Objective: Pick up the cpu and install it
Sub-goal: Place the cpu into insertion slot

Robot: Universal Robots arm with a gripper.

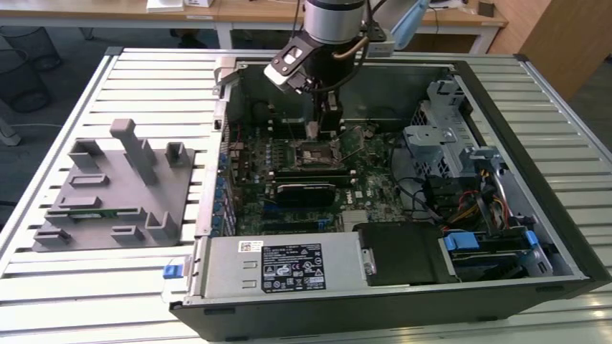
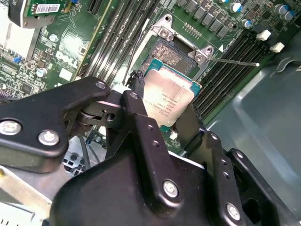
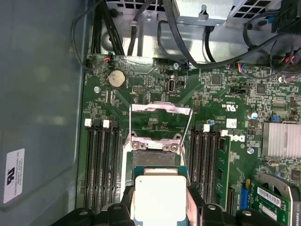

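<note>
Legend: the cpu (image 3: 160, 195), a flat square chip with a plain silver lid and a thin green rim, seen in both wrist views. Faint grey print crosses the lid (image 2: 171, 94), too small to make out. The gripper (image 2: 162, 102) is closed on it, two black fingers (image 2: 141, 127) pressing opposite edges. Just beyond the fingertips lies the open socket (image 3: 151, 148), its metal frame (image 3: 160, 108) swung up, flanked by black memory slots (image 3: 101, 165). In the exterior view the gripper (image 1: 320, 130) hangs inside the computer case (image 1: 402, 89).
</note>
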